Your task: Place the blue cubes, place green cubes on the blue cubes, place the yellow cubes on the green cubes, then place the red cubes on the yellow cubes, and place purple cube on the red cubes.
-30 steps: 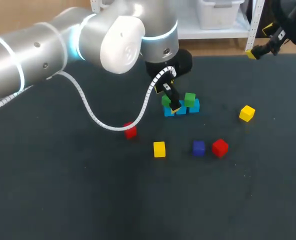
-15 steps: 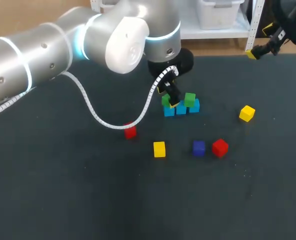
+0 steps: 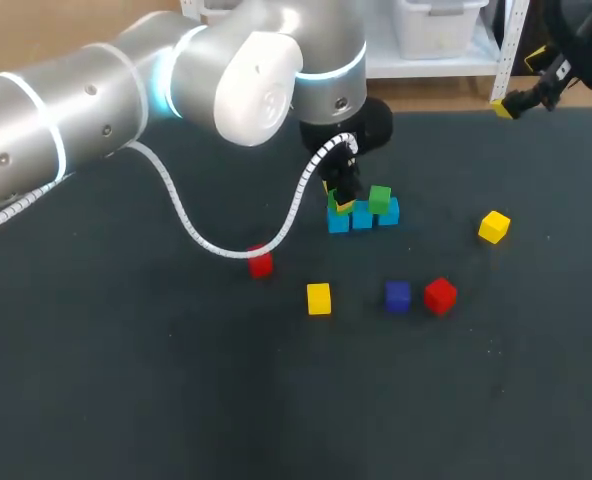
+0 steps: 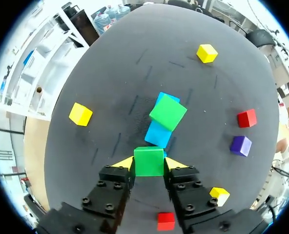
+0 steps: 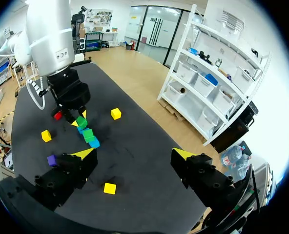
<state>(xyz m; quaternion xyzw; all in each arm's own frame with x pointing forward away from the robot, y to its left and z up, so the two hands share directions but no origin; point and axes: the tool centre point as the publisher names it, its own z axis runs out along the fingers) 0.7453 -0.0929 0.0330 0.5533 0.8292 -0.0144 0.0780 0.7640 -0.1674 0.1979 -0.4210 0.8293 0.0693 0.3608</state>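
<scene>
Wrist view reveals left pincer (image 4: 149,163) clamping green cube (image 4: 148,161).

The left arm (image 3: 256,90) shifts slightly toward the right, and the left gripper (image 3: 343,197), clamped on a green cube (image 4: 148,161) (the one over the end of the blue cubes (image 3: 362,217)), swings from slanted to nearly upright

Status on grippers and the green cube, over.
Left gripper shut on green cube, over end of blue row. Right gripper open, empty, aside. Second green cube askew on row ahead.
</scene>
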